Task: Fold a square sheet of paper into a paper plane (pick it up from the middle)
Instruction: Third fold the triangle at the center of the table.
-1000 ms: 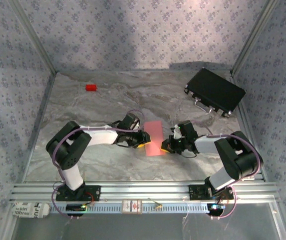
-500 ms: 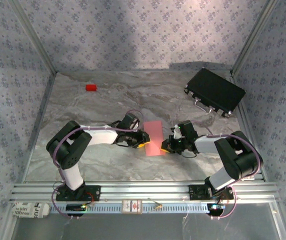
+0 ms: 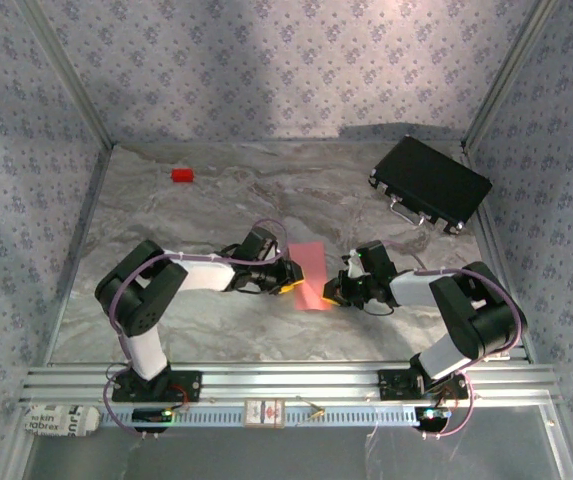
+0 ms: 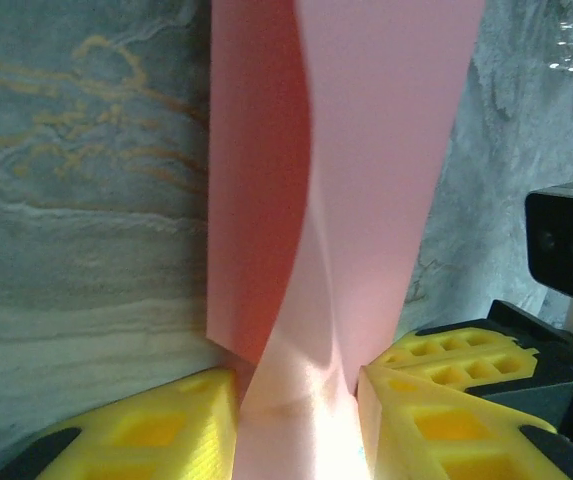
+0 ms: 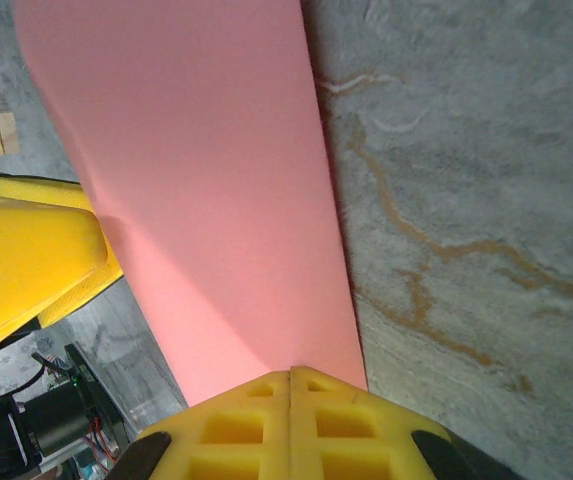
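Thin salmon-pink sheet of paper (image 3: 309,272), folded into a long strip, mid marbled table (image 3: 216,200), long axis running away from my bases, my left pincer (image 3: 288,283) gripping its bowed left edge, my right pincer (image 3: 332,294) clenched on its right edge

Arms low, facing; left claw (image 3: 288,283) snug around the square sheet of paper (image 3: 311,263), right claw (image 3: 332,293) fully closed.
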Tool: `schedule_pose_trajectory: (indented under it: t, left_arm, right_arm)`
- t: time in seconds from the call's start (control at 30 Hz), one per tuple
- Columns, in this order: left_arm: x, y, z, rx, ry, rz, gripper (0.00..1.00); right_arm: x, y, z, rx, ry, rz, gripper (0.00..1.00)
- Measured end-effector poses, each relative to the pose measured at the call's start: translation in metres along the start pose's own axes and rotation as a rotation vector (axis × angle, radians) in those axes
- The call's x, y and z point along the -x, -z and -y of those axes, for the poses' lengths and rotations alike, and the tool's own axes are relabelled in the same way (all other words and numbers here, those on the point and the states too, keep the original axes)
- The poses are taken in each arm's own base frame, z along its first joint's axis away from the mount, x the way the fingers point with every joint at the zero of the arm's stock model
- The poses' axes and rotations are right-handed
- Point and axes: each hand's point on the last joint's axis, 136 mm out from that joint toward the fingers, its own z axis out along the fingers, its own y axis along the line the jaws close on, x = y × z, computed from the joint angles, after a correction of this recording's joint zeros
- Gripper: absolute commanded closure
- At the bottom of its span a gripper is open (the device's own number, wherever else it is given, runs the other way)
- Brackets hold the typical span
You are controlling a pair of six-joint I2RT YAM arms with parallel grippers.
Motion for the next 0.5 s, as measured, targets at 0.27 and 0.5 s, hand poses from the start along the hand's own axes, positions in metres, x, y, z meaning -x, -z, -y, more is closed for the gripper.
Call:
schedule_pose_trajectory:
  t: [0.27, 0.5]
  left_arm:
    - [0.0035, -0.0001, 0.0082, -0.041, -0.021, 0.014, 0.58]
    - [0.0061, 0.0003, 0.0112, -0.060, -0.032, 0.021, 0.55]
  right_arm:
    - [0.0002, 0.0001, 0.0001, 0.000, 0.000, 0.001, 0.97]
    - [0.0003, 0.0003, 0.0001, 0.001, -0.001, 0.001, 0.97]
